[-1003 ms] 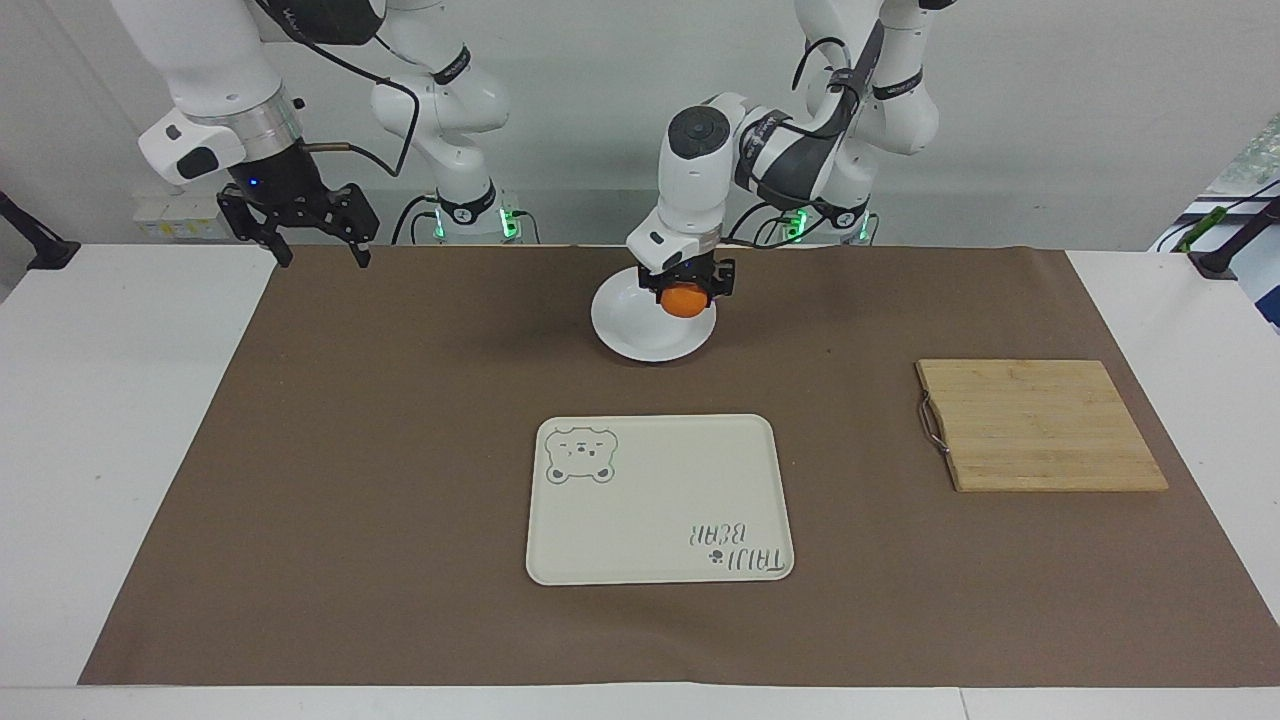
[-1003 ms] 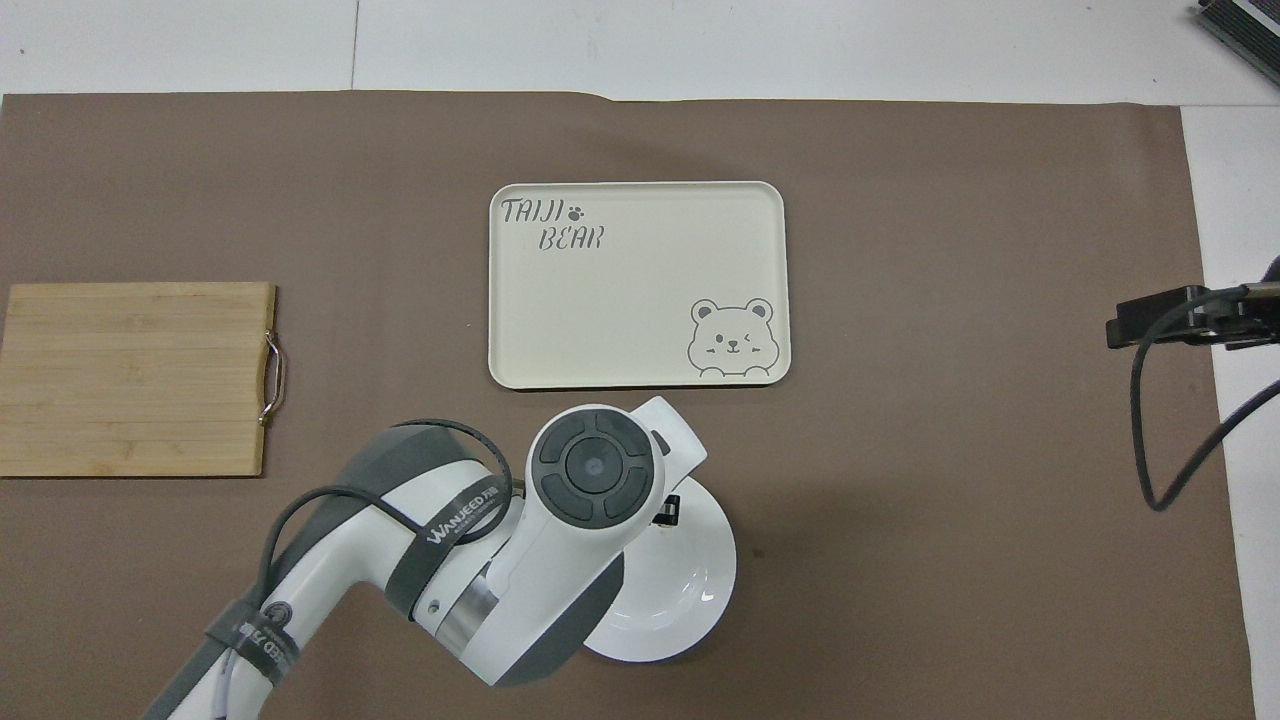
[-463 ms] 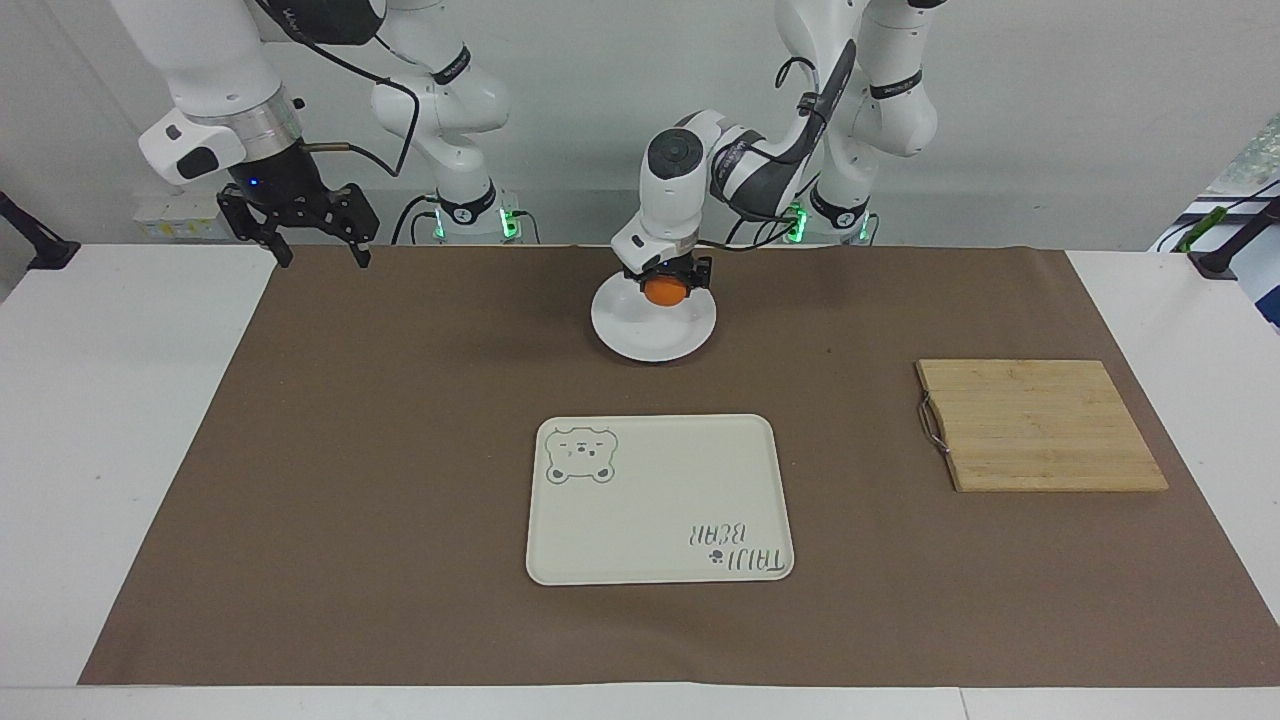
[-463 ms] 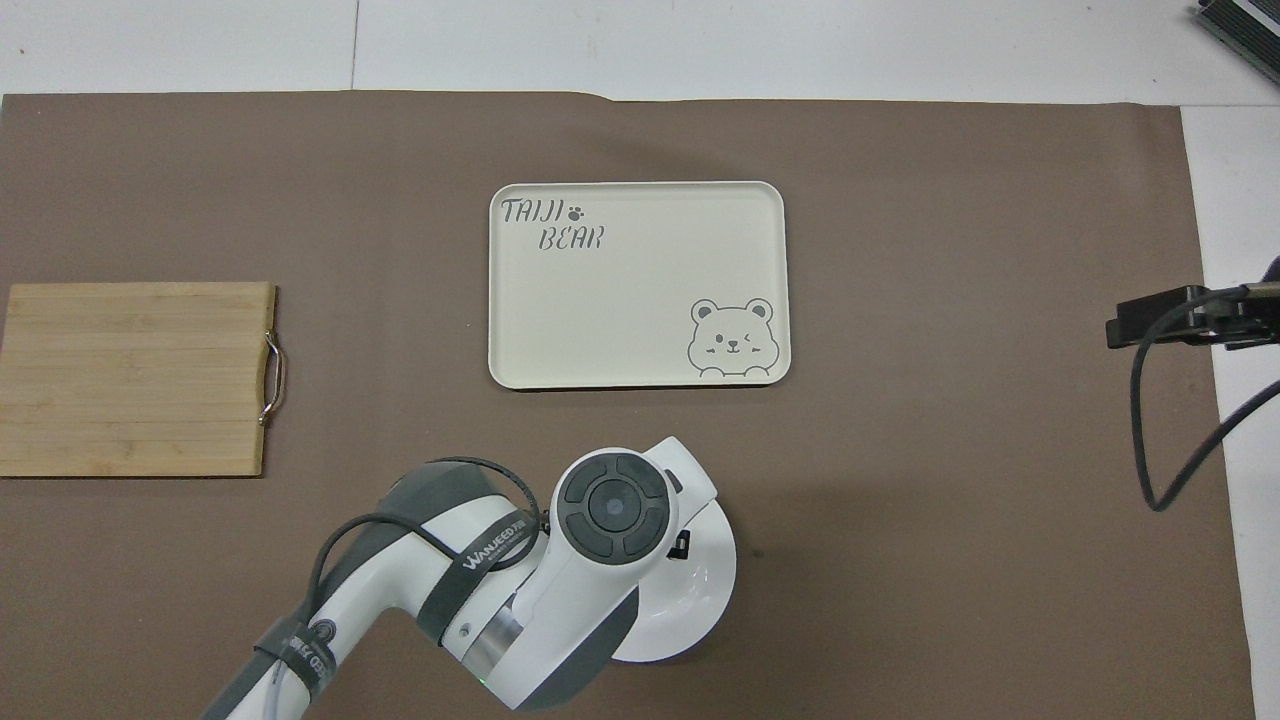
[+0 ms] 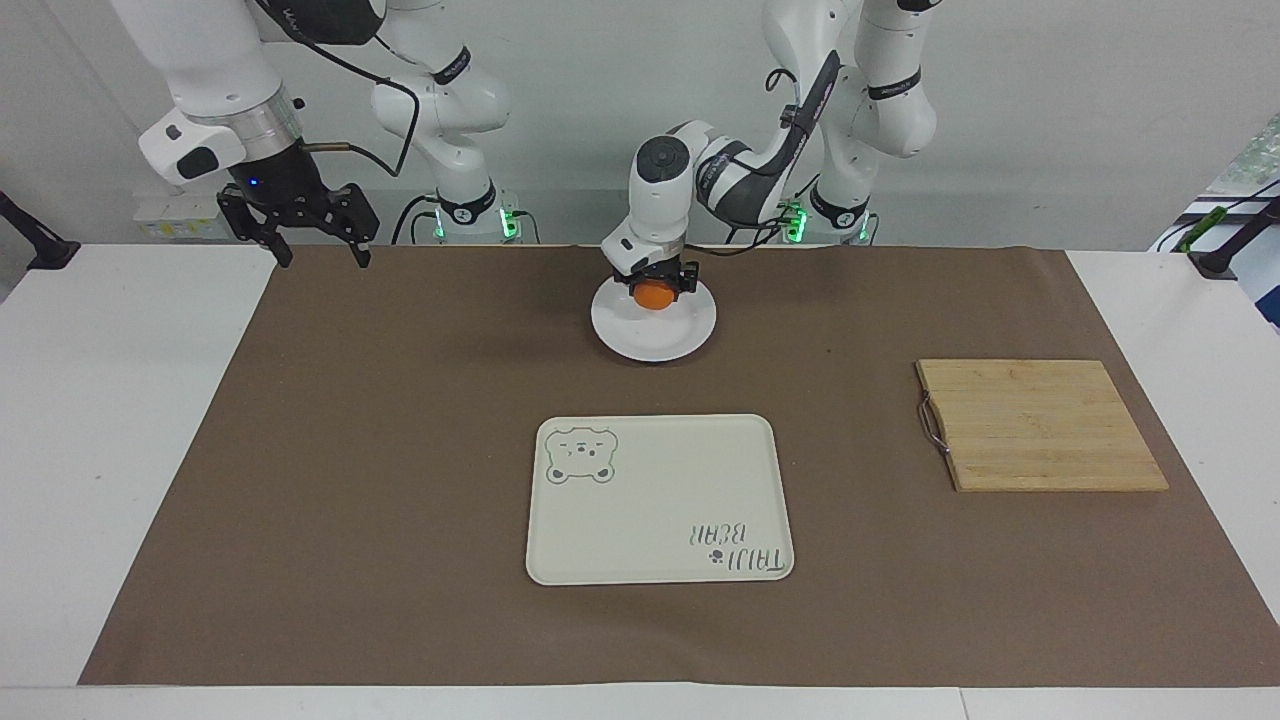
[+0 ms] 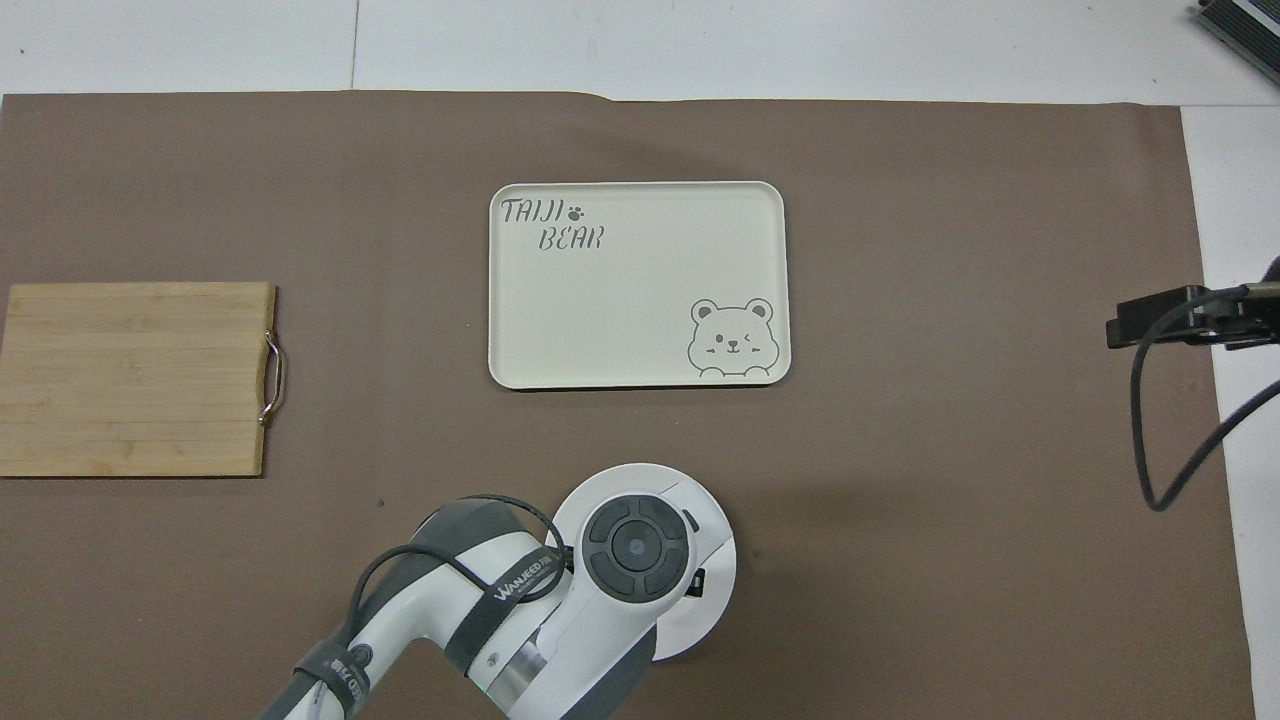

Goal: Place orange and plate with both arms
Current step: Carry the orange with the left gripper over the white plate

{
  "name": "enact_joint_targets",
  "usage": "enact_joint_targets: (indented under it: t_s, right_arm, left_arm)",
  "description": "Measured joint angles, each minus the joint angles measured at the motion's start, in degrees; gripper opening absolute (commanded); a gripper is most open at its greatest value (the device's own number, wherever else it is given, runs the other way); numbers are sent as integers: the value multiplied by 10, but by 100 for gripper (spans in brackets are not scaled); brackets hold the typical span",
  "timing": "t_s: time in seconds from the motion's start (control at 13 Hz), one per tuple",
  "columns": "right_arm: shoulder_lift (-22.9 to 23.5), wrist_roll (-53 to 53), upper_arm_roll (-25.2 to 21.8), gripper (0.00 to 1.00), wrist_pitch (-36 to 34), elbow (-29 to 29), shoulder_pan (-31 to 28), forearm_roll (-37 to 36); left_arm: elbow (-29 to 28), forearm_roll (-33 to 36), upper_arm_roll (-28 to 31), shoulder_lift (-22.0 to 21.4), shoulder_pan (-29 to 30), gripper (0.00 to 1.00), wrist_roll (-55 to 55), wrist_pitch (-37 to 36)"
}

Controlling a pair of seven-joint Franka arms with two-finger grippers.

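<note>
Closest to the robots, the left gripper (image 5: 656, 287) hangs low over the plate (image 5: 653, 338). Its fingers are squeezed tight on the orange (image 5: 655, 296), one on each side of it. The orange is over the part of the plate nearest the robots, and it is hard to tell if it touches the dish or sits just above it. The plate is round, white and shiny, and it lies flat on the brown mat (image 5: 400, 450), about in the middle between the two arms. From above, the left arm covers most of the plate (image 6: 715, 560) and hides the orange fully (only the rim on two sides peeks out).

The right gripper (image 5: 318, 240) waits up in the air over the edge of the mat at the right arm's end of the table. Its fingers are spread wide and they hold nothing. It is well apart from the plate.

A little farther from the robots than the plate lies the cream tray (image 5: 660, 498) with a bear face and the words TAIJI BEAR on it. Nothing lies on it. There is a strip of bare mat between the tray and the plate.

Toward the left arm's end of the table lies a wooden cutting board (image 5: 1040, 425) with a small metal handle (image 5: 932, 425) on the side that faces the tray.
</note>
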Motion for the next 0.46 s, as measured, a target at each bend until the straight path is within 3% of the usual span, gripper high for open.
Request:
enact_joint_targets:
  t_s: [0.15, 0.23, 0.46]
  right_arm:
    - [0, 0, 0, 100, 0, 0, 0, 0]
    - [0, 0, 0, 100, 0, 0, 0, 0]
    - [0, 0, 0, 100, 0, 0, 0, 0]
  left_arm:
    - [0, 0, 1, 1, 0, 92, -16, 0]
    - [0, 0, 1, 1, 0, 100, -28, 0]
    - [0, 0, 1, 0, 0, 100, -42, 2]
